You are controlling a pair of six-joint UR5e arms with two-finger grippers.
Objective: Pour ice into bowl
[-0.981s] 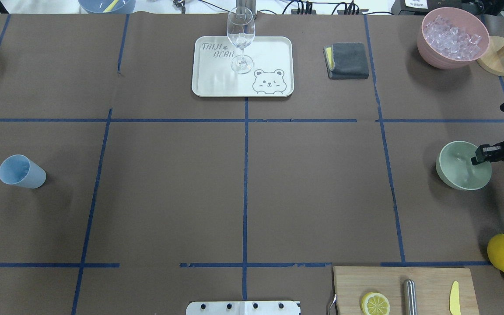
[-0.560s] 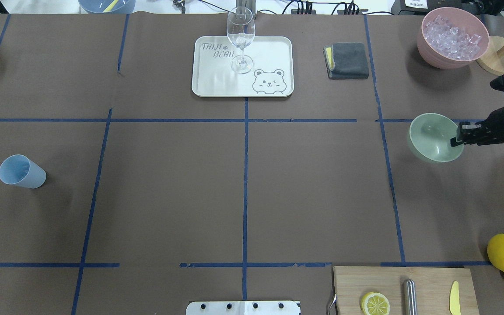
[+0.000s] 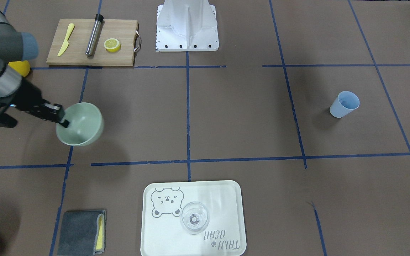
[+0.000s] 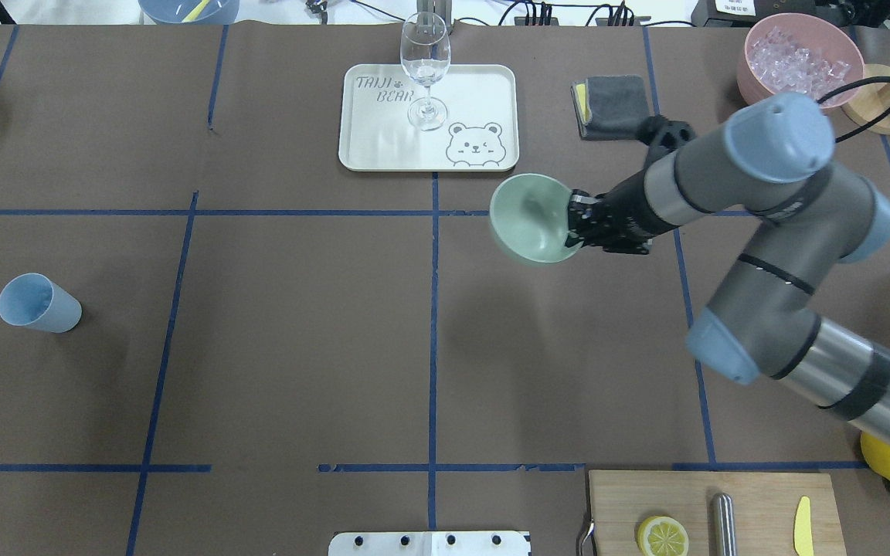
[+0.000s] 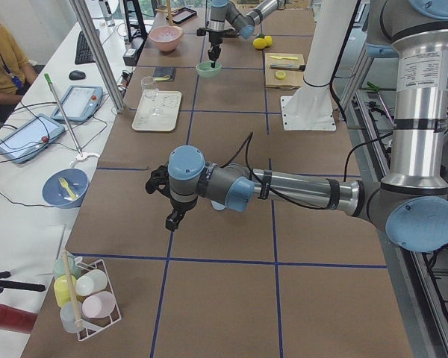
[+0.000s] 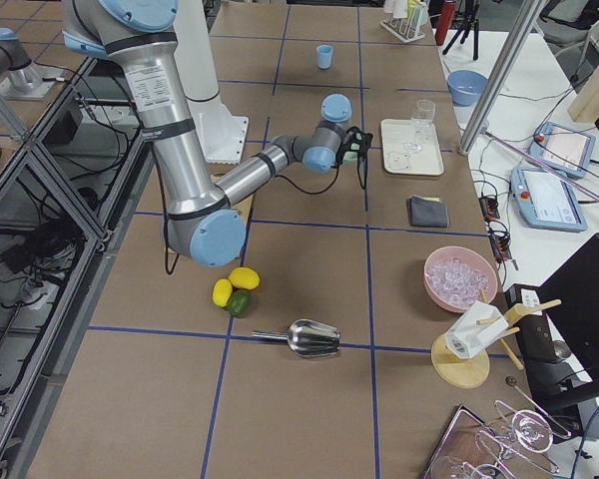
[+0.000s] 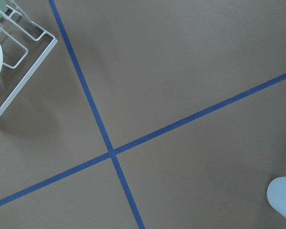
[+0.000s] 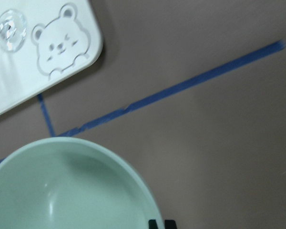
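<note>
My right gripper (image 4: 575,230) is shut on the rim of the pale sage-green bowl (image 4: 530,218) and holds it above the table. In the overhead view the bowl is just below the tray's right corner. The bowl looks empty. It also shows in the front-facing view (image 3: 80,124) and fills the bottom of the right wrist view (image 8: 71,188). The ice (image 4: 799,59) lies heaped in the pink container (image 4: 754,81) at the far right corner. My left gripper (image 5: 175,221) hangs over bare table near the light blue cup (image 4: 38,303); I cannot tell whether it is open.
A cream tray (image 4: 476,93) holds a clear wine glass (image 4: 425,66). A grey folded cloth (image 4: 613,106) lies to its right. A cutting board (image 4: 762,494) carries a lemon slice (image 4: 662,536). A metal scoop (image 6: 311,339) and lemons (image 6: 235,287) lie on the table's right end.
My right arm has carried the bowl from the table's right edge leftward and slightly farther away, to just right of the centre line below the tray.
</note>
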